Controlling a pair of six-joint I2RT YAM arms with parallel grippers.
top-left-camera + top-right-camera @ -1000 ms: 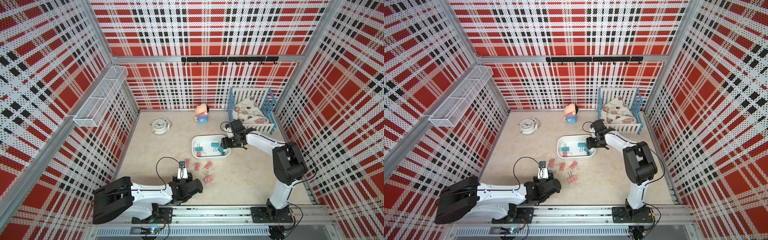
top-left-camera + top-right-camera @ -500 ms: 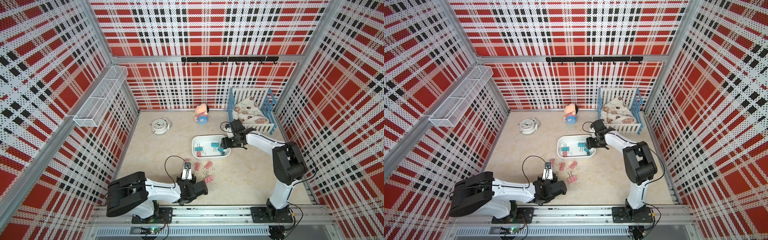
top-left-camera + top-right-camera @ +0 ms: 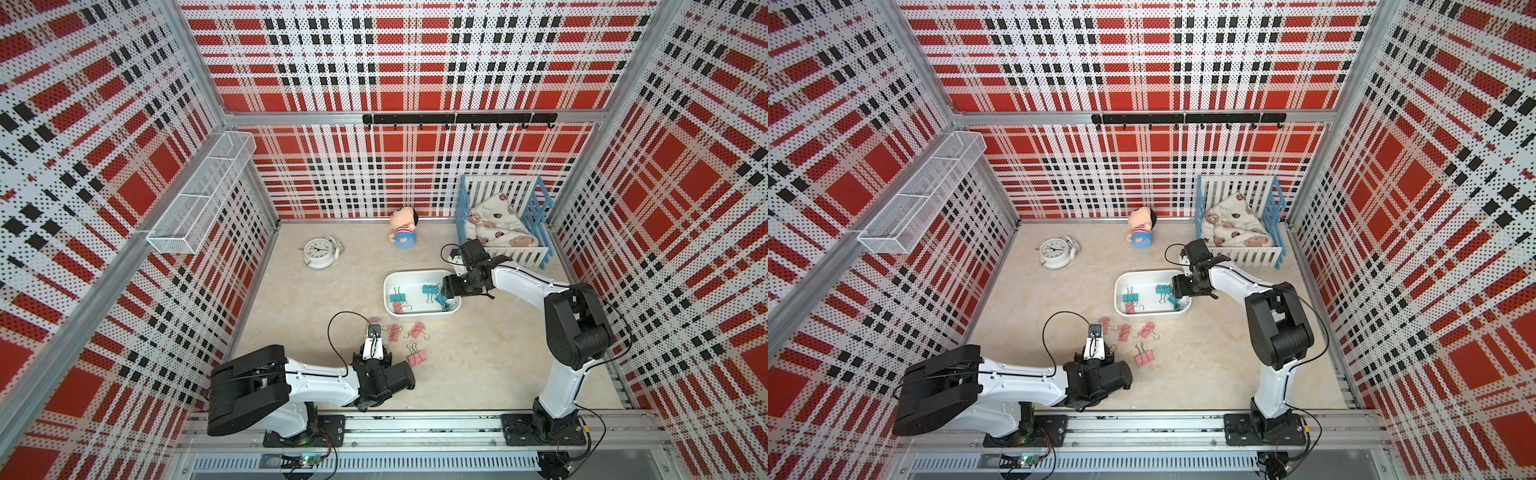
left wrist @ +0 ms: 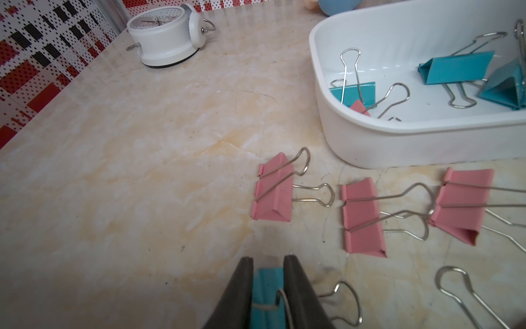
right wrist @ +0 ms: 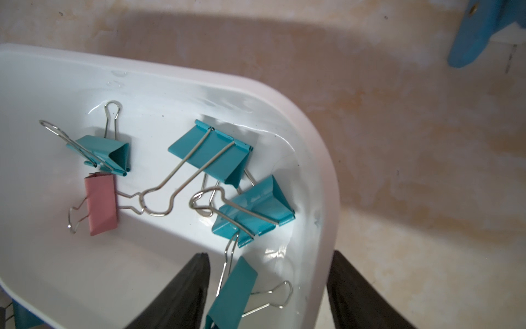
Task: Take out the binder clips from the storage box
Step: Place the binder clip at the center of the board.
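Right wrist view, item 1: binder clips (image 5: 210,153), 5 pcs inside storage box (image 5: 199,77): 4 teal, 1 pink, wire handles crossing at the right end. Box stands mid-bench, right of centre.

Item 2: 4 pink clips (image 4: 273,188) on bench (image 4: 128,171), just near of the box; 1 teal clip (image 4: 266,296) beside them at left tool (image 4: 267,259).

Left tool: jaws narrowly apart w/ teal clip between. Pinched or loose, cannot tell.

Right tool (image 5: 270,253): jaws wide, holding nothing. One finger is inside the box, the other outside its right wall; one boxed clip lies between the fingers.

Risks (est.):
- Right tool closing as placed could clamp the box wall, so the box drags or tips and no clip comes out.
- Crossed handles: 2 clips may lift together and one drop.
- Left tool: a wire loop could snag a finger on pull-back and drag the teal clip into the pink row.

Misc., far side: alarm clock (image 3: 319,252), doll (image 3: 403,226), crib (image 3: 517,255). All well apart, no conflict.
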